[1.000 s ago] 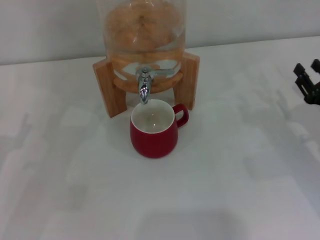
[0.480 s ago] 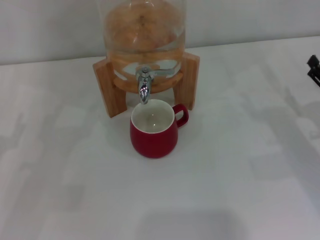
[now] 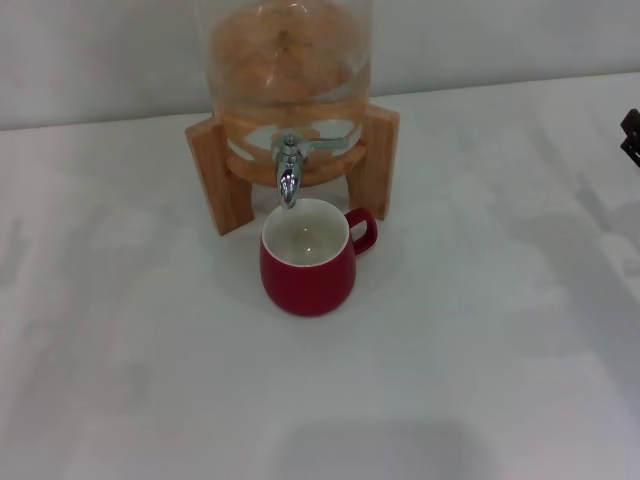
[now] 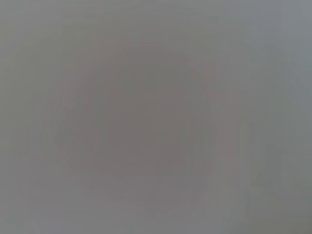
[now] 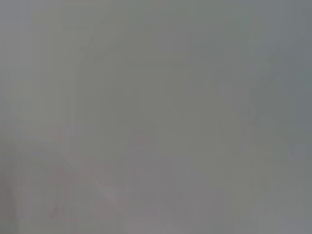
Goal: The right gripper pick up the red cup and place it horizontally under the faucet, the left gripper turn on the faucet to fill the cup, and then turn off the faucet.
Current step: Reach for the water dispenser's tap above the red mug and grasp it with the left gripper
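The red cup [image 3: 307, 259] stands upright on the white table [image 3: 480, 330], mouth up, its white inside showing. Its small loop handle points to the right and a little toward the far side. The cup sits just in front of a wooden stand [image 3: 212, 172], between the stand's two legs, with the stand on its far side.

The faucet [image 3: 289, 170] is a small chrome tap fixed to the front of a clear glass jar [image 3: 285, 60] that rests on the wooden stand. Its short spout points down and hangs right above the far rim of the cup, a little left of the cup's middle; spout and rim look apart, though only by a small gap. A thin lever reaches from the tap out to the right. No stream of water can be made out between spout and cup, and the bottom of the cup shows only a pale glint.

The right gripper [image 3: 632, 135] shows only as a small black piece at the far right edge of the head view, well apart from the cup and the stand, above the table near the wall side. Too little of it is in view to tell whether its pincer is released or clenched; it holds nothing that can be seen.

The left gripper does not appear in the head view. Both wrist views show only a plain grey blur in which nothing can be told apart.
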### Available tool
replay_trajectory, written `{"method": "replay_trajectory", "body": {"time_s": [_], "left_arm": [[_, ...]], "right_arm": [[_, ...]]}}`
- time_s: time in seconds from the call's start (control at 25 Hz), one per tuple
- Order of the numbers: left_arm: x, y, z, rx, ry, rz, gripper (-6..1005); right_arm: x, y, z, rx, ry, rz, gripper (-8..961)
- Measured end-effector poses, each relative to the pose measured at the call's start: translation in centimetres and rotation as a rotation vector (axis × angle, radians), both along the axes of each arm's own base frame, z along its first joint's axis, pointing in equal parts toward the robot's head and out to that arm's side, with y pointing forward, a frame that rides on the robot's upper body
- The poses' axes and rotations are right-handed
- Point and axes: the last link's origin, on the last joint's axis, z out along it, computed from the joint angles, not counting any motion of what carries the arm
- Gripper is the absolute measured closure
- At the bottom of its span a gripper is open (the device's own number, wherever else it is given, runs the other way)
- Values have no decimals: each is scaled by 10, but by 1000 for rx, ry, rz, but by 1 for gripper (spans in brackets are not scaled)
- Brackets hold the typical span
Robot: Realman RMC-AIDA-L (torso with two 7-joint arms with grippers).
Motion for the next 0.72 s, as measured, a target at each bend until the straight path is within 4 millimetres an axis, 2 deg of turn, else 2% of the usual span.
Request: {"method": "replay_trajectory", "body": {"time_s": [0.2, 0.36, 0.4, 0.52, 0.72], "left_arm": [[-10, 12, 16, 1, -48, 77, 182], [-20, 18, 40, -2, -58, 128, 182], [-23, 23, 52, -23, -52, 144, 182], [-23, 28, 61, -51, -45, 147, 182], [-21, 40, 77, -193, -36, 151, 182]], "right_arm": [[3, 2, -3, -18, 13, -29, 92], [4, 4, -5, -28, 23, -40, 92], [3, 4, -5, -29, 33, -39, 92], [3, 5, -6, -33, 45, -39, 92], [2, 6, -7, -39, 60, -39, 92]]}}
